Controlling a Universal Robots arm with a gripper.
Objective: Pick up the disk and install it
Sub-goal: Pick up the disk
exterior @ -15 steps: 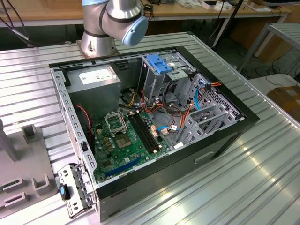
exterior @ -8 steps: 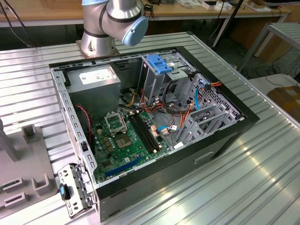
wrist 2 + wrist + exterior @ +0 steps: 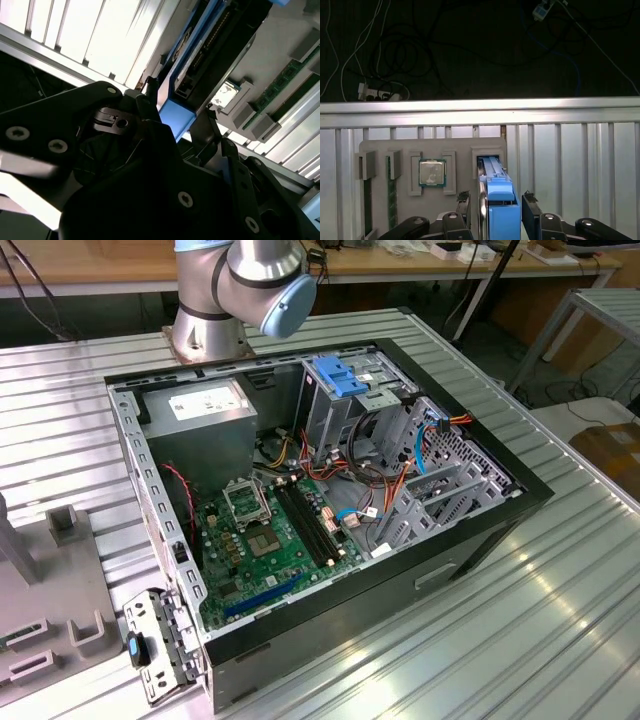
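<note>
In the exterior view, the open black-and-grey metal computer case (image 3: 470,530) lay on its side on the ribbed aluminium table (image 3: 560,640). It held a green motherboard (image 3: 270,540), a grey boxy power supply (image 3: 205,410) and a tangle of red, orange and blue cables (image 3: 375,485). A pale blue plastic bracket (image 3: 340,375) sat on top of its drive cage. To the exterior view's left of the case lay the flat grey parts tray (image 3: 60,590). My silver arm with its blue-capped joint (image 3: 260,285) rose from its base just beyond the case's far wall.

In the first wrist view, that tray (image 3: 380,147) had a square silver processor chip (image 3: 432,173) in a square pocket and green memory sticks (image 3: 391,195) in narrow slots. The disk (image 3: 500,210), a dark hard drive in a bright blue plastic frame, stood on edge with its far end down in a rectangular pocket. My black gripper (image 3: 496,199) pointed down at the tray and straddled the disk's near end. One jaw stood close against each broad face. I could not tell whether they pressed on it.

In the second wrist view, the disk (image 3: 175,117) ran away from my gripper (image 3: 179,101) toward the tray (image 3: 280,30), again between the jaws. The processor chip (image 3: 224,96) and the memory sticks (image 3: 285,82) lay just beside it, and the table's slats (image 3: 90,35) shone on its other side.
</note>
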